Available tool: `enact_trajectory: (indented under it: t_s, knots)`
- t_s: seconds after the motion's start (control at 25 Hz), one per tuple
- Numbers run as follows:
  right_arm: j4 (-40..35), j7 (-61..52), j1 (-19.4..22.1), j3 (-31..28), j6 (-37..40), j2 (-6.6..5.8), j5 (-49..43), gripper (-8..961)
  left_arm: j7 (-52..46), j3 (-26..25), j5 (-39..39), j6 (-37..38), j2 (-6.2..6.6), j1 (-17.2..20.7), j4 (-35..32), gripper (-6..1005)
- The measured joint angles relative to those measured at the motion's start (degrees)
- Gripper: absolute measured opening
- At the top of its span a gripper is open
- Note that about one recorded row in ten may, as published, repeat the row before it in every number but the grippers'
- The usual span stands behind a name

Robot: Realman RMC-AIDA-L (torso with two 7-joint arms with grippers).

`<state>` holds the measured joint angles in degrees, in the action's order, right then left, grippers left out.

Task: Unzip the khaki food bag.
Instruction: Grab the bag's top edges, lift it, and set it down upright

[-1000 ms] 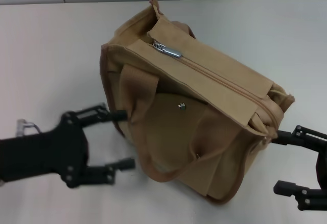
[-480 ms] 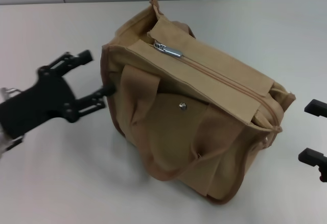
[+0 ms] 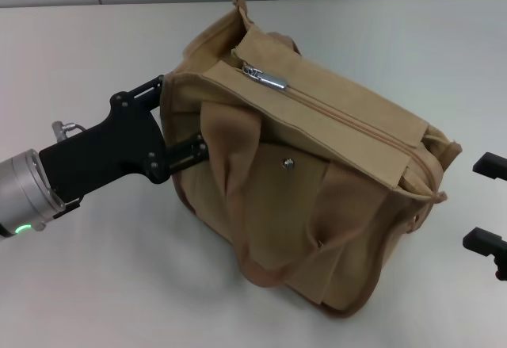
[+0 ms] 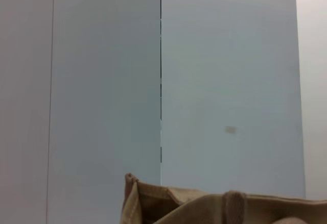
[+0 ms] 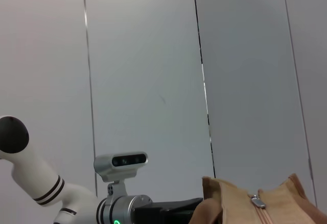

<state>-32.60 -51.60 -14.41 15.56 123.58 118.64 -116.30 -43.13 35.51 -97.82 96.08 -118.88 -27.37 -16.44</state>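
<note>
Khaki food bag (image 3: 317,174) sitting in the middle of the white table (image 3: 79,47), zipper (image 3: 265,78) closed. Left gripper (image 3: 181,118) spread wide against the bag's left end. Right gripper (image 3: 489,205) wide open by the table's right edge, apart from the bag.

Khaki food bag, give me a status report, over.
Left gripper open, against the khaki food bag's left end. Right gripper open, off to the bag's right. Zipper pull untouched, zipper closed. Nothing blocking.

A plain lab or test room: a bare, off-white desk (image 3: 87,284) stands against a wall of smooth grey panels (image 5: 143,81) split by thin vertical seams, without any household furnishings.
</note>
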Motion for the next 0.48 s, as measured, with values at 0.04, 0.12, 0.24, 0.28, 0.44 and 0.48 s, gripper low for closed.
enact_trajectory:
  t_s: [0.04, 0.12, 0.24, 0.28, 0.44, 0.48]
  knots:
    - [0.0, 0.01, 0.0, 0.0, -0.03, 0.01, 0.02, 845, 0.0, 0.0, 0.0, 0.0, 0.0, 0.0, 0.0, 772]
    - [0.0, 0.01, 0.0, 0.0, -0.05, 0.01, 0.09, 845, 0.64, -0.03, 0.2, -0.21, 0.01, 0.01, 0.09, 729]
    - [0.0, 0.01, 0.0, -0.58, -0.04, 0.06, 0.16, 845, 0.67, 0.06, 0.21, -0.34, 0.0, -0.01, 0.11, 664]
    - [0.0, 0.01, 0.0, -1.13, 0.01, 0.11, 0.18, 845, 0.74, -0.02, 0.33, -0.71, -0.03, 0.07, 0.18, 642]
    - [0.0, 0.01, 0.0, -4.6, 0.42, 0.31, 0.2, 845, 0.85, 0.01, 2.21, -0.75, -0.16, 0.23, 0.64, 485]
    - [0.0, 0.01, 0.0, -5.28, 0.44, 0.35, 0.21, 845, 0.87, 0.09, 2.62, -0.75, -0.16, 0.24, 0.73, 439]
